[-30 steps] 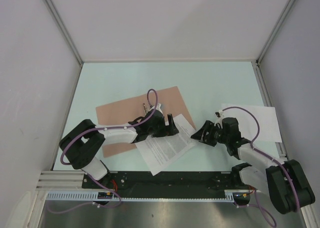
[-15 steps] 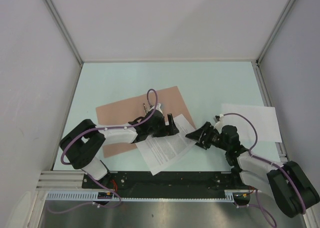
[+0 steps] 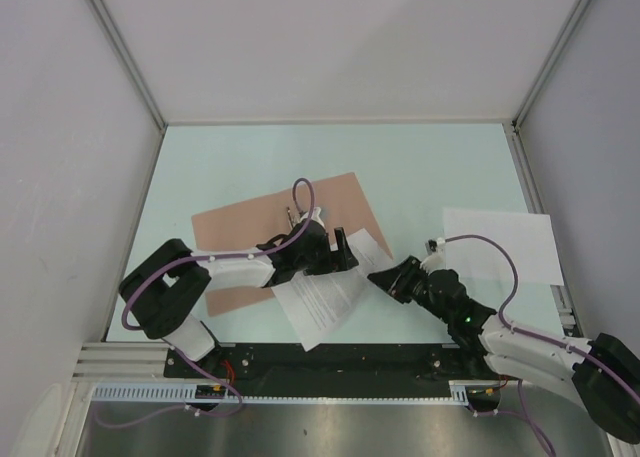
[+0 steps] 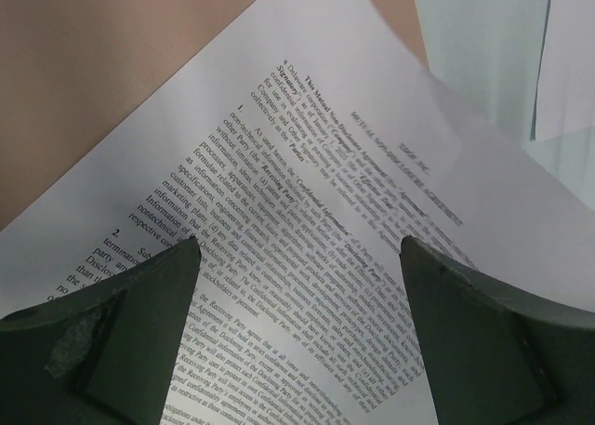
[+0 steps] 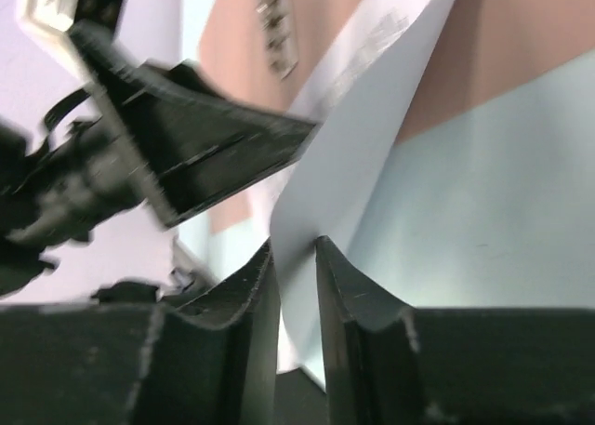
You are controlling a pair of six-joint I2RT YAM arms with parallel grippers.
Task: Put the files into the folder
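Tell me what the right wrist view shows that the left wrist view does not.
Only right wrist: the right gripper narrowly straddling an edge of the printed sheet; grip unclear. Only left wrist: that sheet's dense text, readable, and the plain sheet at upper right. Both: the printed sheet partly on the folder, with the left gripper open over it.
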